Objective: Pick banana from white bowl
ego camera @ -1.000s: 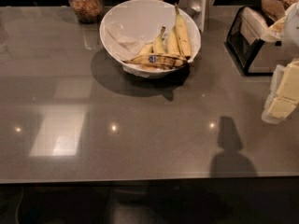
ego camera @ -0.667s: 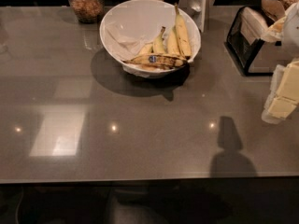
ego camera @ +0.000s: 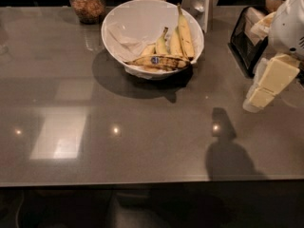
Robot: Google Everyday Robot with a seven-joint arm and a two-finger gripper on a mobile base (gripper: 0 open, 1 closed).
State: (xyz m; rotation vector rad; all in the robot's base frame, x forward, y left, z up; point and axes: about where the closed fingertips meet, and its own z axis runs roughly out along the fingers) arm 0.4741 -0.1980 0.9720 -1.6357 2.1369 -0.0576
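The white bowl (ego camera: 142, 18) stands at the back middle of the grey table. The banana (ego camera: 159, 61), yellow streaked dark brown with a small blue sticker, lies across the bowl's front edge. Cleaner yellow bananas (ego camera: 183, 34) lean behind it, pointing up to the rim. My gripper (ego camera: 259, 96) hangs at the right edge of the view, above the table, well to the right of the bowl and a little nearer than it. It holds nothing that I can see.
Two glass jars (ego camera: 87, 1) with food stand at the back left of the bowl. A black holder (ego camera: 247, 37) with packets stands at the back right. A white upright object (ego camera: 202, 1) stands behind the bowl. The gripper's shadow (ego camera: 223, 127) falls on the table.
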